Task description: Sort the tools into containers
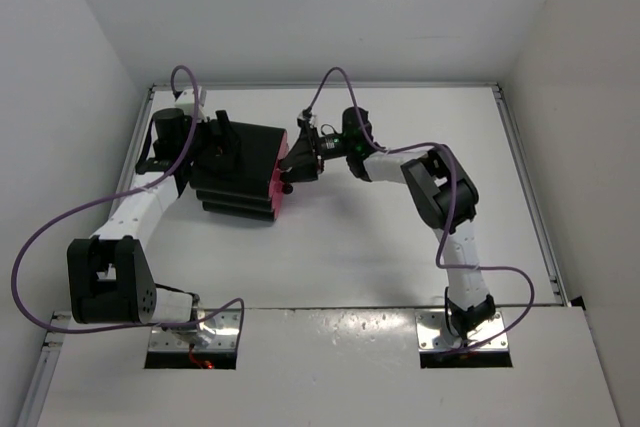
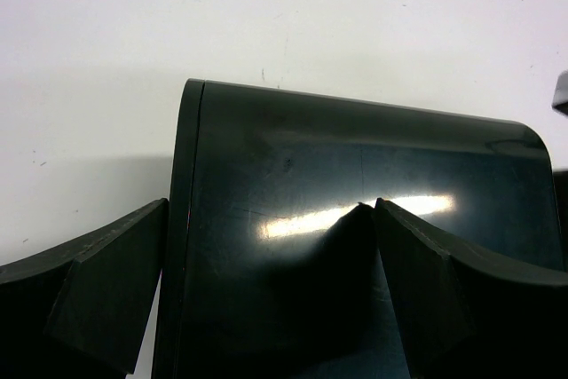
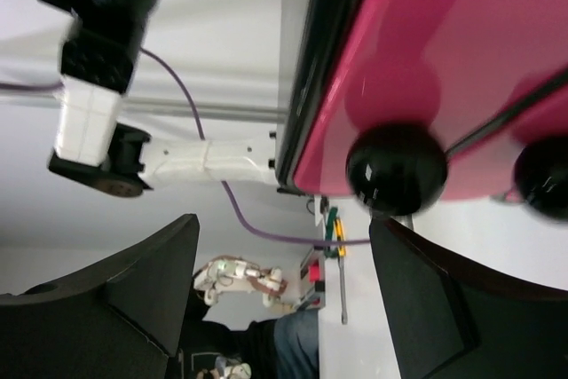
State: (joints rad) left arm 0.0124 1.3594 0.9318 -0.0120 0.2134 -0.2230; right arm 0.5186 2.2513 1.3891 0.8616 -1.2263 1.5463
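Observation:
The black cabinet [image 1: 238,175] lies left of the table's middle, its magenta-pink drawer fronts [image 1: 279,183] facing right. Tools show in the right wrist view. My left gripper [image 1: 222,143] is open against the cabinet's far side. In the left wrist view [image 2: 271,206] one finger hangs off the glossy black wall [image 2: 355,175] and the other lies over it. My right gripper [image 1: 291,169] is open just in front of the drawers. In the right wrist view [image 3: 284,224] a round black knob [image 3: 395,169] on a pink front [image 3: 426,51] sits just above the right finger [image 3: 426,299], untouched. A second knob [image 3: 543,175] shows at the edge.
The white table [image 1: 350,247] is walled by white panels on three sides. Purple cables [image 1: 60,237] loop from both arms. Past the table's edge the right wrist view shows a seated person [image 3: 293,343] and a clamp [image 3: 333,232].

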